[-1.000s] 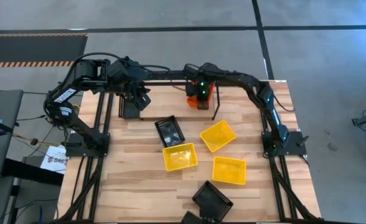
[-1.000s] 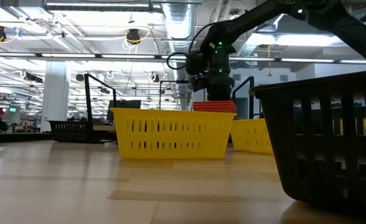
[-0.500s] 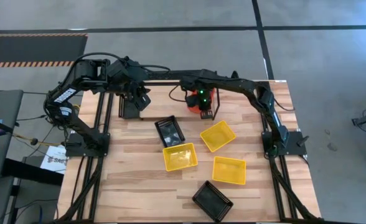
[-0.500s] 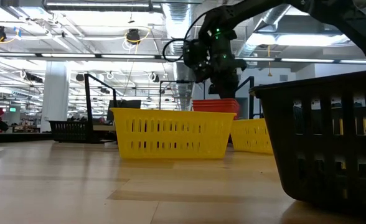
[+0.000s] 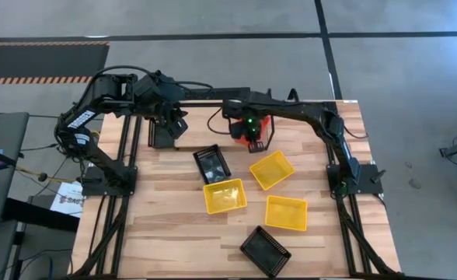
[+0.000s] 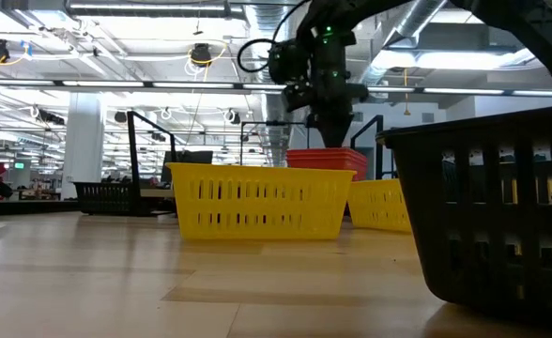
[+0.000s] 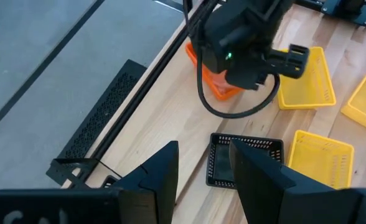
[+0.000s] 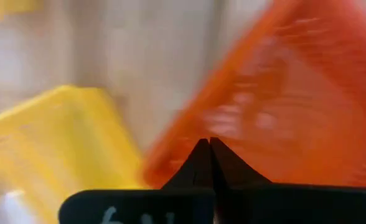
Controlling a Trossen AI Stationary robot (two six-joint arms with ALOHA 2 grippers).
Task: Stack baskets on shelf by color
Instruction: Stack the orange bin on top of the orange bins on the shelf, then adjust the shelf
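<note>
At the far-left of the table (image 5: 166,233), my left hand (image 7: 201,163) hovers with fingers apart, holding nothing, over the black basket (image 5: 162,134) parked there. The nearest loose black basket (image 5: 212,163) lies just toward the middle from it, its long axis running away from me. My right hand (image 5: 249,140) hangs above the red-orange baskets (image 5: 261,126) on the shelf (image 5: 213,103), fingers pressed together, holding one by the rim. Three yellow baskets (image 5: 272,170) lie nearer it, so I judge those are its job.

Red-orange baskets (image 5: 261,124) stacked; yellow (image 5: 272,169), black (image 5: 212,162) scattered.
</note>
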